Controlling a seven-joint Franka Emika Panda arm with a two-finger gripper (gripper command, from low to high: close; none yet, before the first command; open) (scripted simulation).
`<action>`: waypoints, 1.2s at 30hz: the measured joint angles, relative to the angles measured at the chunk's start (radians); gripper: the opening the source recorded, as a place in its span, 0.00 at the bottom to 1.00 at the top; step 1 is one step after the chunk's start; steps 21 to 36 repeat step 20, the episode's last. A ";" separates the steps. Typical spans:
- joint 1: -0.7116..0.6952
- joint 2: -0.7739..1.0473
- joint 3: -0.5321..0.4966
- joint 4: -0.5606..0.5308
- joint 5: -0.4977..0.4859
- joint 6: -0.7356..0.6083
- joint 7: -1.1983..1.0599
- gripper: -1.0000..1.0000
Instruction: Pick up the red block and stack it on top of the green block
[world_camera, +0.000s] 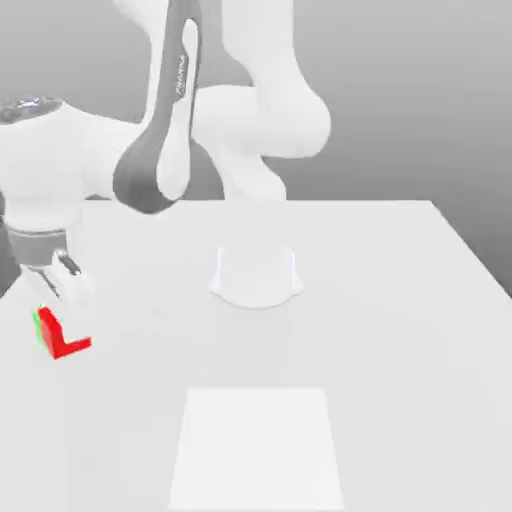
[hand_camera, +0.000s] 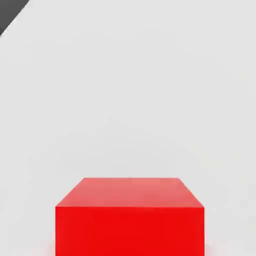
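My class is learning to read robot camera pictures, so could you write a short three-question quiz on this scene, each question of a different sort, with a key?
1. Fill in the missing word: In the exterior view, a sliver of the green block shows just to that view's ____ of the red block.

2. Multiple choice: In the exterior view, the jaws reach down to
A) the robot's base
B) the red block
C) the pale square at the front of the table

3. True or false: The red block already stands stacked on top of the green block.

Key: 1. left; 2. B; 3. false
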 joint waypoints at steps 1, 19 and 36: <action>-0.030 -0.010 -0.016 -0.008 0.000 -0.003 0.019 0.00; -0.182 0.183 -0.093 -0.046 0.306 0.200 -0.080 1.00; -0.182 0.183 -0.093 -0.046 0.306 0.200 -0.080 1.00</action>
